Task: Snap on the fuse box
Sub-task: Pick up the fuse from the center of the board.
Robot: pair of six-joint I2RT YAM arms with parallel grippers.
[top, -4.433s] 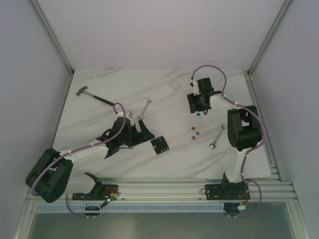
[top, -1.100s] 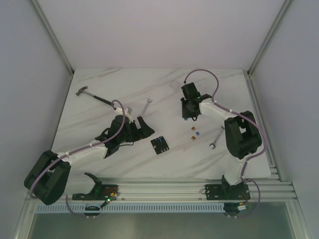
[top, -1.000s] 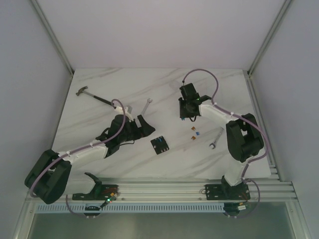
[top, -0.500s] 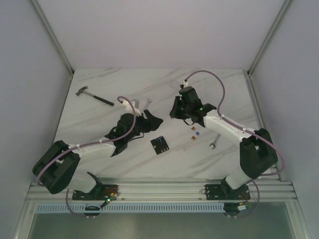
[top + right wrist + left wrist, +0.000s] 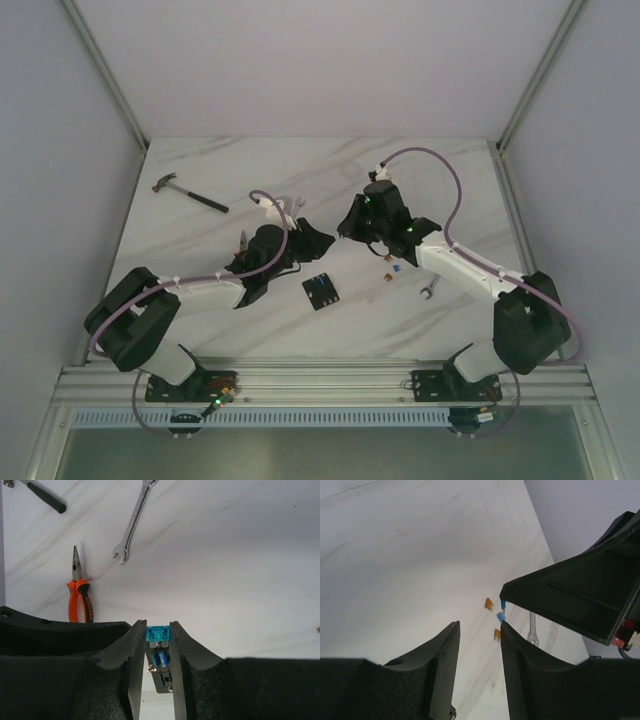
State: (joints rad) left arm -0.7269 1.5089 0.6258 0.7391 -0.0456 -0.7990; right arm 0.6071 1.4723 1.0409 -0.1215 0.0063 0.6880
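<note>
R fingers (image 5: 136, 660) pinching blue fuse (image 5: 159, 634) | L fingers (image 5: 442, 665) part spread, empty | fuse box (image 5: 320, 291) on table (image 5: 450, 190)

I see the fuse box (image 5: 320, 291) on the table (image 5: 450, 180), near-middle, with loose fuses (image 5: 385, 279) to its right. The hammer (image 5: 190, 193) lies far back left.

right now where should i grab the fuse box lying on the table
Probably pinch the fuse box across two opposite side walls, coming straight down from above: it lies flat, slotted face up, with its sides clear.
</note>
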